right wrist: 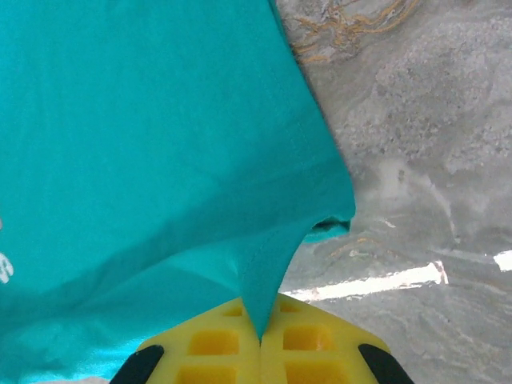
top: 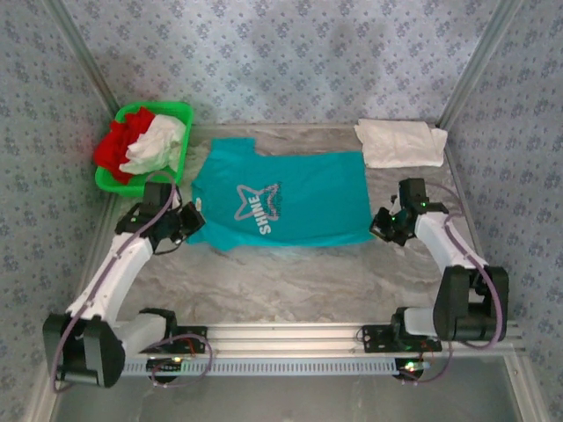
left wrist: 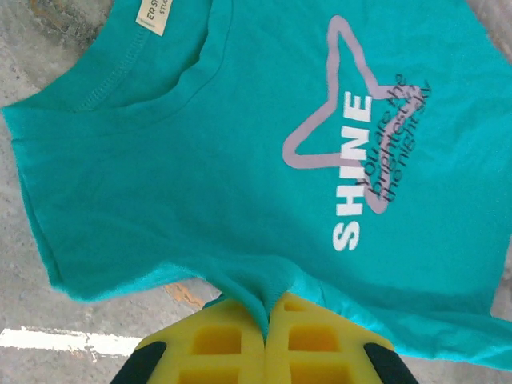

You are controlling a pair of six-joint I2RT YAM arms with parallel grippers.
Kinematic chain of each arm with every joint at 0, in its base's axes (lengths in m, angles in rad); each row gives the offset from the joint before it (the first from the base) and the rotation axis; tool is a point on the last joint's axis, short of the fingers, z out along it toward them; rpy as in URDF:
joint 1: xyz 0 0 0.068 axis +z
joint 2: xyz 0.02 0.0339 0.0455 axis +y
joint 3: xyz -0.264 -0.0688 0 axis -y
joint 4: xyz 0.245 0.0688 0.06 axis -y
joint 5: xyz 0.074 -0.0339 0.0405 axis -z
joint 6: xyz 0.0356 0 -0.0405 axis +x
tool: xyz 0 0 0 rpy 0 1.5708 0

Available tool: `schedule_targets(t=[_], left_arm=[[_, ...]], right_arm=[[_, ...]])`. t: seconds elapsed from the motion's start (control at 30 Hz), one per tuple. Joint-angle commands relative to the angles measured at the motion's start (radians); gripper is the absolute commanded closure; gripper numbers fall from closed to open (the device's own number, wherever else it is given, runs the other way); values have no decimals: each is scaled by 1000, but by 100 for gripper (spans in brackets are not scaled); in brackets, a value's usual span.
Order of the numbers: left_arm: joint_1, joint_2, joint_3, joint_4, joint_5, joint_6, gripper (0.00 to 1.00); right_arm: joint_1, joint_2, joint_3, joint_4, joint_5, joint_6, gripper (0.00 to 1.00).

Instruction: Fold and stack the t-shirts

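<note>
Teal, limp and light, so likely sags mid-span: holds shirt [top: 281, 198] pinched at near sleeve in left gripper [left wrist: 265, 324], near hem corner in right gripper [right wrist: 260, 332].

Four t-shirts: one teal t-shirt [top: 290, 189], one folded white t-shirt [top: 400, 143], one red t-shirt [top: 119, 145], one crumpled white t-shirt [top: 158, 145]. One green basket [top: 176, 106]. Two arms: left arm [top: 119, 259], right arm [top: 444, 237].

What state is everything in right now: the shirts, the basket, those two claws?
green basket: upright, filled
red t-shirt: crumpled in basket
white t-shirt in basket: crumpled
white t-shirt on table: folded
teal t-shirt: spread flat, print up
left end effector: shut on teal t-shirt
right end effector: shut on teal t-shirt
</note>
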Motion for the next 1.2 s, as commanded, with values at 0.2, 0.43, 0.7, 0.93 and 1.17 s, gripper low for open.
schedule_targets(t=[0.2,0.43,0.7,0.93,1.17], left_arm=[[18,120,102,23,-20,108,100],[41,165,125,11,-40,145,100],[44,217,147,9,-63,179,100],[45,246,154,7,-79,196,100],[45,269,183,1,-76,206,100]], right_arm=[[9,158,97,16,29,-22,100],[9,200,146,13,51,-33,100],[7,263,171,16,68,-38,100],[13,285,171,62,63,-20,100],[15,301,204,57,65,-17,98]])
